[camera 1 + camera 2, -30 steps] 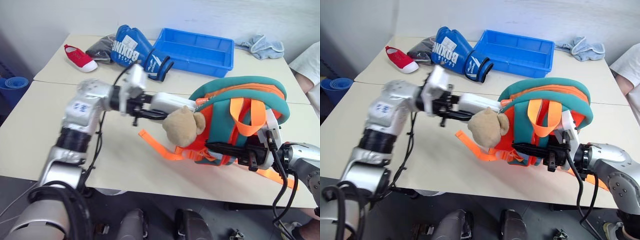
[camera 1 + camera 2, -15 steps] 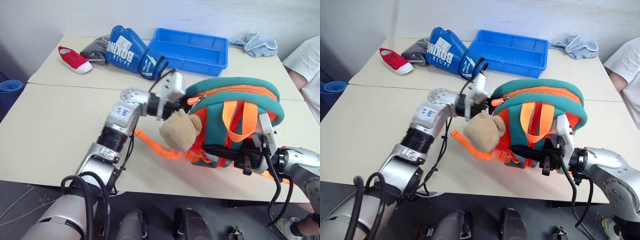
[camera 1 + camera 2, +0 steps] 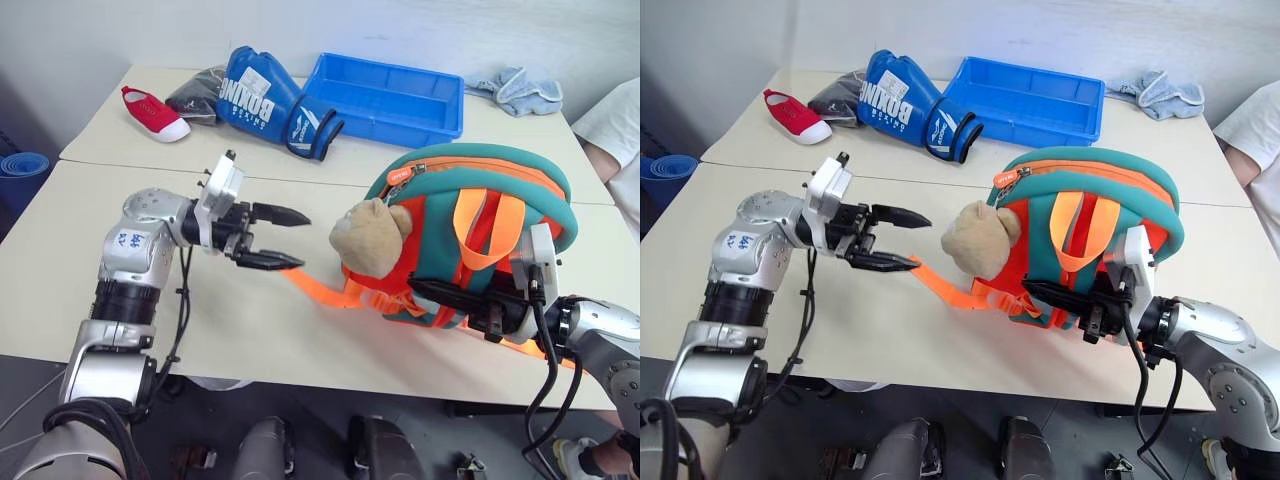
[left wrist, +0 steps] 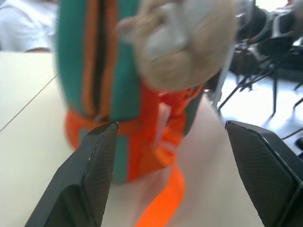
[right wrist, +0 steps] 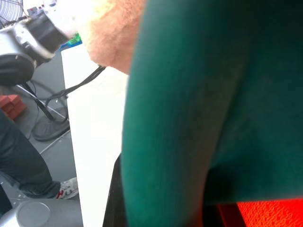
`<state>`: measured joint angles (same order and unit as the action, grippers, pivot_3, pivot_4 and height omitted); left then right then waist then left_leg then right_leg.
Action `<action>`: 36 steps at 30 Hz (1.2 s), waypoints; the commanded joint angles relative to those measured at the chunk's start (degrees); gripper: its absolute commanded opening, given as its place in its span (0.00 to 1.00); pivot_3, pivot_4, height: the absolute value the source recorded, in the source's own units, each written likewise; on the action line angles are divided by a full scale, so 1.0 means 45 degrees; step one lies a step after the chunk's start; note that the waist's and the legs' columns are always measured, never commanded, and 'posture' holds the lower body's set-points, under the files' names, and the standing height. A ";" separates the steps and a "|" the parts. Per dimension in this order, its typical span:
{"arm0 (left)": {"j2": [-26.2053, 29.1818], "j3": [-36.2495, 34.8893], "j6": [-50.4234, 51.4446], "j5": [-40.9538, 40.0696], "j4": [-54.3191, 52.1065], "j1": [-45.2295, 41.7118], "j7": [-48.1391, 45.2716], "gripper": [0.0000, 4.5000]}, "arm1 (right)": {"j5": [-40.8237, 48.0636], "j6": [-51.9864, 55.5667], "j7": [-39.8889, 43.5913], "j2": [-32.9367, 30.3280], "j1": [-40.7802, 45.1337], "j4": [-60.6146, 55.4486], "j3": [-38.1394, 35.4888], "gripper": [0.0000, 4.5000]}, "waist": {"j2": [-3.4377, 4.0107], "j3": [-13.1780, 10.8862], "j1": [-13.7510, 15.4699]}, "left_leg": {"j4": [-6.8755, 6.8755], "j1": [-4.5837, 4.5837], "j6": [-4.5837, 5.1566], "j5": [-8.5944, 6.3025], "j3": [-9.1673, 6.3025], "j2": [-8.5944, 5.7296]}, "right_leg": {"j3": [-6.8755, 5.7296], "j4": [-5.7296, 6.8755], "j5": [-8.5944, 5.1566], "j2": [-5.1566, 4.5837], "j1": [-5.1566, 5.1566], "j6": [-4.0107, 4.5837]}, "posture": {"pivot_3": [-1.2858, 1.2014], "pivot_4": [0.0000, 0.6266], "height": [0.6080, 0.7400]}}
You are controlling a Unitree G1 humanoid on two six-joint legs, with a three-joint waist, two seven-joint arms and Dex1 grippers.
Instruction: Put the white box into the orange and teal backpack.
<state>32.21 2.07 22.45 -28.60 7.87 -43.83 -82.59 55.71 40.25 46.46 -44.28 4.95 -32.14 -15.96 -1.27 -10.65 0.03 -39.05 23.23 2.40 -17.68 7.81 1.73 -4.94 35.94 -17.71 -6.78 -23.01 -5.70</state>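
Showing left gripper [image 3: 285, 238]: two black fingers spread wide apart with nothing between them, pointing level toward the backpack and poised well above the table, a short gap short of the plush bear head.
Left fingers, wrist view [image 4: 90, 175]: both dark pads stand far apart, framing the backpack's lower front and its loose strap.
Right gripper [image 3: 470, 305]: fingers drawn together on the lower front of the orange and teal backpack [image 3: 500, 190], among its straps; exactly which strap or fold is pinched cannot be told.
Right wrist view: teal fabric [image 5: 213, 94] of the backpack lies pressed close before the camera, with orange fabric at one corner.
Backpack: stands upright near the table's front edge, teal trim arching over the top, orange zipper band along the crown.
Bear head [image 3: 370, 232]: tan plush, attached to the backpack's side facing the left gripper.
Loose strap [image 3: 315, 287]: bright orange webbing trailing across the table from the backpack's base, its end beneath the left fingers.
White box: not visible on the table or in either gripper; its whereabouts cannot be told.
Table [image 3: 78, 311]: pale top carrying, at the far side, a blue tray [image 3: 390, 100], a blue boxing glove [image 3: 265, 95], a red shoe [image 3: 155, 113] and a light blue cloth [image 3: 520, 88].
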 commanded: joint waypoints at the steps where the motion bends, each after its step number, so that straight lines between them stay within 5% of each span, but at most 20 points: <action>1: -0.0480 -0.0033 -0.0294 -0.0005 -0.1669 0.0467 0.1206 0.84 | 0.0189 -0.0080 0.0077 -0.0037 0.0156 -0.0228 -0.0051 0.00 | 0.0000 0.0000 0.0002 | -0.0001 -0.0006 0.0000 0.0001 -0.0001 0.0000 | 0.0000 -0.0009 0.0000 0.0000 0.0002 0.0000 | 0.52 0.24 1.00; 12: -0.2963 0.0430 -0.0772 0.0186 -0.1998 0.0411 0.3848 0.84 | 0.0017 -0.0030 0.0155 -0.0024 0.0480 -0.0188 0.0489 0.00 | 0.0000 0.0000 0.0016 | 0.0001 -0.0011 -0.0004 0.0010 -0.0006 0.0002 | -0.0018 0.0002 0.0000 0.0022 0.0003 0.0000 | 0.52 0.24 1.00; 19: -0.2412 -0.0291 -0.0127 -0.0605 -0.1801 0.0258 0.3646 0.46 | -0.0073 -0.0195 -0.0079 0.0150 0.0185 -0.0321 0.0341 0.00 | 0.0000 0.0000 -0.0005 | -0.0002 -0.0011 -0.0001 0.0013 -0.0009 0.0002 | -0.0024 -0.0001 0.0000 0.0022 0.0005 0.0000 | 0.52 0.24 1.00; 25: -0.0508 -0.1294 -0.0321 -0.0061 0.1693 -0.1031 0.3292 0.16 | -0.0066 -0.0376 -0.0296 0.0203 -0.0171 -0.0355 -0.0032 0.00 | 0.0001 0.0001 -0.0001 | -0.0002 -0.0016 -0.0007 0.0018 -0.0009 0.0002 | -0.0061 0.0001 0.0000 0.0028 0.0005 0.0001 | 0.52 0.24 1.00; 30: 0.0009 -0.0358 -0.3006 0.2239 0.5120 -0.1584 0.3446 0.14 | -0.0007 -0.0493 -0.0456 0.0256 -0.0527 -0.0496 -0.0221 0.00 | 0.0002 0.0001 0.0019 | -0.0001 -0.0014 -0.0002 0.0016 -0.0006 -0.0010 | -0.0146 0.0006 0.0000 0.0040 0.0006 0.0000 | 0.52 0.24 1.00; 36: -0.1223 0.0851 -0.4650 0.3820 0.7084 -0.1014 0.3781 0.14 | -0.0004 -0.0703 -0.0776 0.0522 -0.0965 -0.0702 -0.0273 0.00 | 0.0001 0.0001 0.0053 | -0.0003 -0.0009 0.0006 0.0015 -0.0011 -0.0013 | -0.0163 0.0010 0.0000 0.0034 0.0016 0.0000 | 0.52 0.24 1.00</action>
<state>26.59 4.40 3.72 -14.63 37.27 -49.76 -66.87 55.14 38.42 43.19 -42.24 1.25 -33.45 -15.01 -1.27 -10.65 0.27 -39.07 23.19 2.43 -17.62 7.76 1.66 -5.67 35.98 -17.71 -6.64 -22.94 -5.70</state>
